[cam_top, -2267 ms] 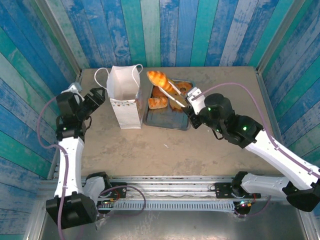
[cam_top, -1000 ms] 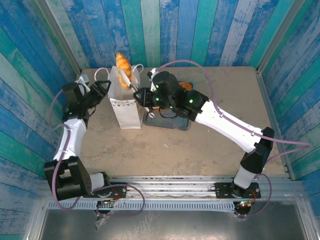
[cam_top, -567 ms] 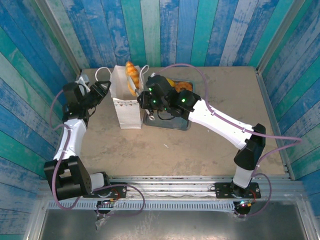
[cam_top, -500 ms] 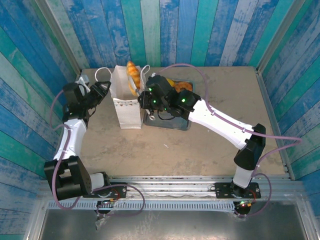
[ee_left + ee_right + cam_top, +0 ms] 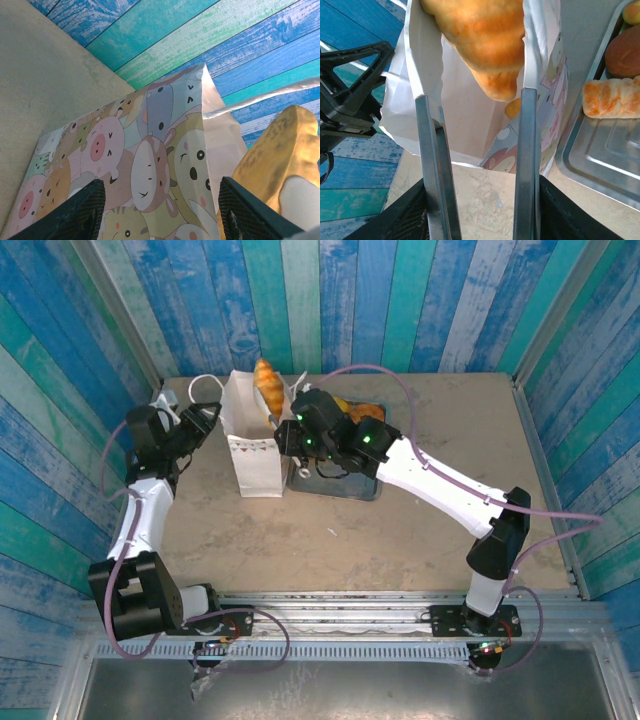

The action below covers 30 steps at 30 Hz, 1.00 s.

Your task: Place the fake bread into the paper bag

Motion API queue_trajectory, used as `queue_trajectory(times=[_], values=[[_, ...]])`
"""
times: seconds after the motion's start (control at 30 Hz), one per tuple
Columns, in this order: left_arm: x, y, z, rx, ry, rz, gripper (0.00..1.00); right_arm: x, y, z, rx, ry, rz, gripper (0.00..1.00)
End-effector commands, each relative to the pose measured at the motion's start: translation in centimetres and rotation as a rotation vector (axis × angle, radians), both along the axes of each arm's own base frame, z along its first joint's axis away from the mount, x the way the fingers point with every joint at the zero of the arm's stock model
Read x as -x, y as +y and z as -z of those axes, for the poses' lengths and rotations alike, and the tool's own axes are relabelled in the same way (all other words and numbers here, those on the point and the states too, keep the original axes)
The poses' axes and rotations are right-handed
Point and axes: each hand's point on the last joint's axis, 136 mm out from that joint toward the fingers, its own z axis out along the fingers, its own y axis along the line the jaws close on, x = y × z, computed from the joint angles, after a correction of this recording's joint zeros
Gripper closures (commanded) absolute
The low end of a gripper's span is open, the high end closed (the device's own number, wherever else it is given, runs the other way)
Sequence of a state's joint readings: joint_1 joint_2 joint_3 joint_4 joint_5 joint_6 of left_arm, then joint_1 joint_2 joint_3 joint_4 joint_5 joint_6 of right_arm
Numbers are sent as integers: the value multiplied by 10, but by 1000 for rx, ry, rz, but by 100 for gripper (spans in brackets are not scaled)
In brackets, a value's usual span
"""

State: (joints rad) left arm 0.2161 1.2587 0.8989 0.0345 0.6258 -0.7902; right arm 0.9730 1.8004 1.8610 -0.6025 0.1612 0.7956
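Observation:
The white paper bag (image 5: 252, 455) stands upright left of the tray, mouth open. My right gripper (image 5: 300, 435) is shut on metal tongs (image 5: 526, 150). The tongs' two blades flank a golden croissant (image 5: 480, 35), a piece of the fake bread, which hangs point-down over the bag's mouth (image 5: 465, 115). The croissant (image 5: 266, 380) pokes above the bag's rim. More fake bread lies in the tray: a striped loaf (image 5: 612, 97) and a brown bun (image 5: 625, 50). My left gripper (image 5: 205, 418) stands open against the bag's left side. Its fingers (image 5: 75, 210) spread across the printed panel (image 5: 150, 160), with the croissant (image 5: 280, 160) beyond.
The grey metal tray (image 5: 340, 485) lies right of the bag, under my right forearm. One of the bag's cord handles (image 5: 200, 390) loops out to the left, near my left gripper. Painted plank walls close the table's back and sides. Bare tabletop (image 5: 330, 540) stretches in front.
My right arm has carried the croissant from the tray to above the bag's mouth and shifted it slightly right. The tongs' blades have spread a little. The left arm has moved in against the bag.

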Motion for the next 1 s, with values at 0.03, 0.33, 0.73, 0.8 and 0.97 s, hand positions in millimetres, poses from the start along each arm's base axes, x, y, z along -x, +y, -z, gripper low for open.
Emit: queue_trajectory(times=[0.03, 0.33, 0.73, 0.8, 0.97], values=[[-2, -1, 6, 13, 6, 13, 37, -4, 1, -27, -26, -72, 7, 46], [-1, -2, 2, 6, -1, 20, 37, -3, 1, -33, -30, -90, -12, 40], [5, -7, -11, 27, -34, 39, 36, 2, 2, -58, -82, -169, -62, 42], [9, -9, -20, 33, -55, 47, 36, 5, 0, -66, -93, -197, -77, 42], [17, -8, -33, 5, -78, 33, 32, 17, -4, -87, -123, -277, -153, 43]])
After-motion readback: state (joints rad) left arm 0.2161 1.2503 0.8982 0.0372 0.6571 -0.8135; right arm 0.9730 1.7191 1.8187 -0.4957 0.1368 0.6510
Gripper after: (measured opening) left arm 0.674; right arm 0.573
